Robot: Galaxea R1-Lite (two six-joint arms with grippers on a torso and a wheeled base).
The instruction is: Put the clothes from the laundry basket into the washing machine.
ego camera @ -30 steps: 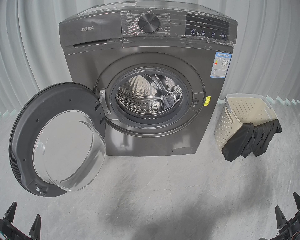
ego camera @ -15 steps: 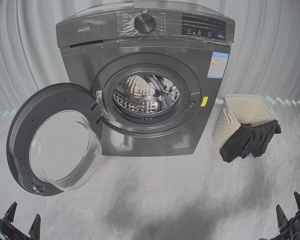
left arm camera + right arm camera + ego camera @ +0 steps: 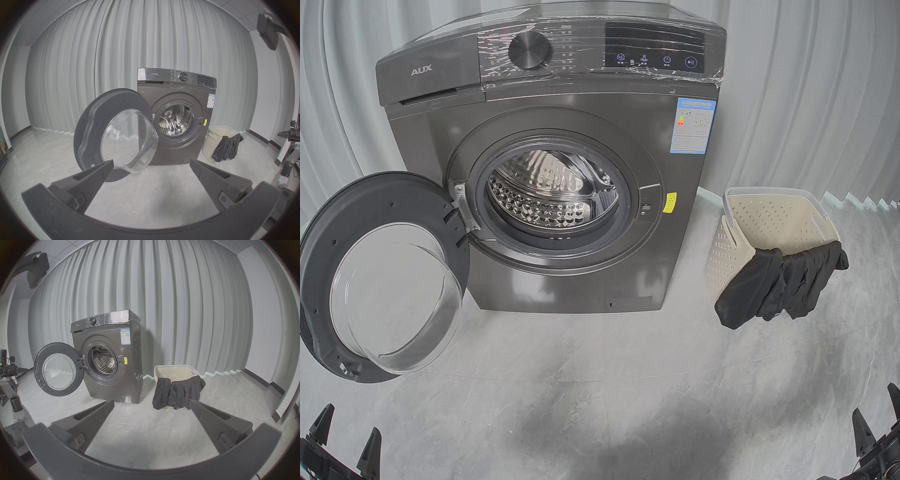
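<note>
Clothes of dark fabric [image 3: 781, 284] hang over the front rim of the cream perforated plastic laundry basket [image 3: 778, 212] at the frame's right, likely easy to pinch. Left of it stands the grey front-loading washing machine [image 3: 550, 106], its round glass door [image 3: 381, 275] swung wide at far left, so the steel drum [image 3: 544, 187] is unblocked. Left gripper [image 3: 350, 420] and right gripper [image 3: 873, 403] sit at the bottom corners, fingers spread, empty; grey floor [image 3: 644, 375] separates them from the basket.
</note>
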